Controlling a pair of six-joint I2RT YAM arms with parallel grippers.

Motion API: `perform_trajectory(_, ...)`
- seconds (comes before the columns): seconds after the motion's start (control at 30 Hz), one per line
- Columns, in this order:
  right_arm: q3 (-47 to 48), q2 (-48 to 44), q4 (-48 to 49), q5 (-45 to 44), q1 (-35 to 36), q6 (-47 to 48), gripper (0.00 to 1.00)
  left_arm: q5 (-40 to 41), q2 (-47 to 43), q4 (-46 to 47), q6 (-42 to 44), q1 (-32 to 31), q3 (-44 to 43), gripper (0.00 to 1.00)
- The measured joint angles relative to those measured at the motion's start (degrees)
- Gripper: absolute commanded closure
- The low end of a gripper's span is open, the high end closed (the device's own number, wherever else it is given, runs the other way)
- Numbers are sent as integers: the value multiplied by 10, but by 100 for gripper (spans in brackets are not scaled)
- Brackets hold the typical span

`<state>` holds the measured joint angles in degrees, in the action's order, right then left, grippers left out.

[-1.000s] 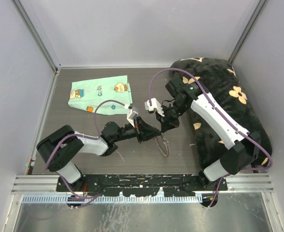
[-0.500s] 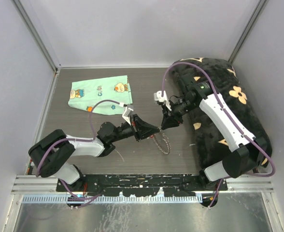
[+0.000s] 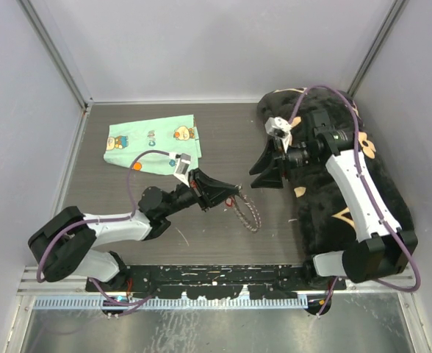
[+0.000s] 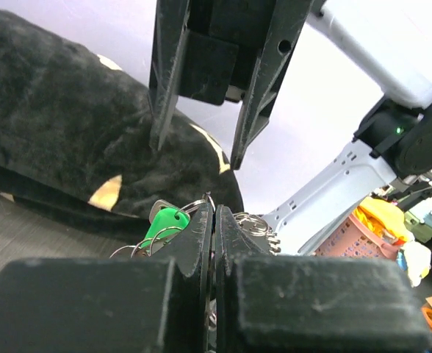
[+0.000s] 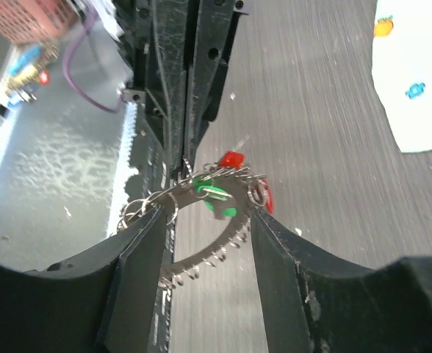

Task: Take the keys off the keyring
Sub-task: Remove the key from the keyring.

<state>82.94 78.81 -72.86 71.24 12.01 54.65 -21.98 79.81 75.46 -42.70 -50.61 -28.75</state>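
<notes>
The keyring (image 3: 249,213), a thin silver loop fringed with small rings, hangs from my left gripper (image 3: 227,193), whose jaws are shut on its upper rim. In the left wrist view the left gripper (image 4: 214,213) pinches the wire, with a green-headed key (image 4: 168,220) just left of the jaws. My right gripper (image 3: 256,179) stands open, up and to the right of the ring, clear of it. From the right wrist view the keyring (image 5: 201,257) shows between the open right gripper (image 5: 205,220), with a green key (image 5: 220,202) and a red key (image 5: 233,158) on it.
A mint-green cartoon-print cloth (image 3: 153,143) lies at the back left of the table. A big black cushion with tan flower prints (image 3: 348,184) fills the right side under the right arm. Grey walls close in the back and both sides.
My right gripper opened and drew back up and to the right, away from the keyring. The left gripper kept its grip and shifted slightly left with the ring.
</notes>
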Motion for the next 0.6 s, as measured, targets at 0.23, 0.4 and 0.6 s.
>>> perform_trajectory(0.23,-129,-96,221,126,-26,-249,48,15,-27,-20,-3,0,-13,100)
perform_trajectory(0.4,-123,-100,273,155,-26,-309,56,15,-27,-47,-8,0,-49,100)
perform_trajectory(0.6,-106,-84,296,153,-26,-350,57,17,-27,-56,-17,0,-64,100)
